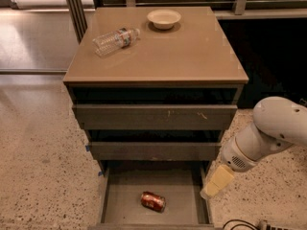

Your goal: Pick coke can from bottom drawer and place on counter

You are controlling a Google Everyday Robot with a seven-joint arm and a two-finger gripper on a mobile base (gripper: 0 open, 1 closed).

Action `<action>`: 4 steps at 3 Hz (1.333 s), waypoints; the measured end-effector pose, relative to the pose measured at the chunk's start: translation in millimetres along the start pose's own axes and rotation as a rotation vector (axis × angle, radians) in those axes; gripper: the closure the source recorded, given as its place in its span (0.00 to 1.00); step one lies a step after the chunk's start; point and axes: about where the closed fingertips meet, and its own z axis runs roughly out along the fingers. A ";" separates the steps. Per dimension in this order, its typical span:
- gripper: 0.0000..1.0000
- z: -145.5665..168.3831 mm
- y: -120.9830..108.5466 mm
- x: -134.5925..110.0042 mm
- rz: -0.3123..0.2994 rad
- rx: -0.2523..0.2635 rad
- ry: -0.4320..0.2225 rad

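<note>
Coke can [153, 201] lies on its side on the floor of the open bottom drawer [178, 189], near the front middle, nothing over it. On the counter [192, 56] we see a water bottle [115, 40] lying far left and a bowl [164, 18] far centre. Gripper [213, 187] hangs at the drawer's right wall, apart from the can; it is empty, but we can't tell whether it is open or closed.
</note>
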 end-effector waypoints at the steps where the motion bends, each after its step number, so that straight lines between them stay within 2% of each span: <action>1: 0.00 46.9 -2.4 16.3 0.041 -0.049 0.021; 2: 0.00 76.9 4.7 30.5 0.047 -0.100 0.063; 3: 0.00 77.0 4.7 30.5 0.047 -0.100 0.062; 4: 0.00 98.6 2.9 36.7 0.057 -0.099 -0.044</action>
